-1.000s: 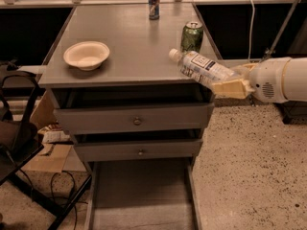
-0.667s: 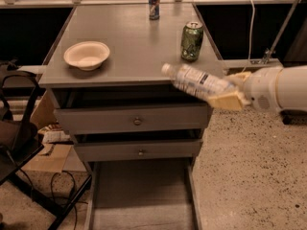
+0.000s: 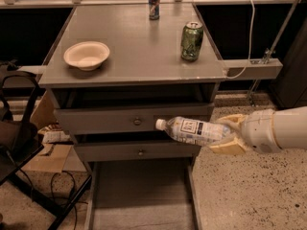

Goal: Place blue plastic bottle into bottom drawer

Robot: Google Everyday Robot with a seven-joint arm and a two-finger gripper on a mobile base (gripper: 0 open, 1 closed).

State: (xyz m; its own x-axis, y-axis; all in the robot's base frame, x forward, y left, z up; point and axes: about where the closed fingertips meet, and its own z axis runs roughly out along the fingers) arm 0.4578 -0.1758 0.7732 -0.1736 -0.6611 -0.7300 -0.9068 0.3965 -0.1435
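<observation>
We find the bottom drawer (image 3: 144, 200) open, below and left of our pincer (image 3: 227, 134), ready to receive. The pincer clamps the bottle (image 3: 192, 130) by its base, nearly level, cap leftward, low enough, we judge, for lowering in.

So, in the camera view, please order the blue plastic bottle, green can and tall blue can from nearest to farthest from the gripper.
Gripper: at right, before the drawers.
1. Blue plastic bottle: held in its fingers.
2. Green can: table, right side.
3. Tall blue can: table's back.
</observation>
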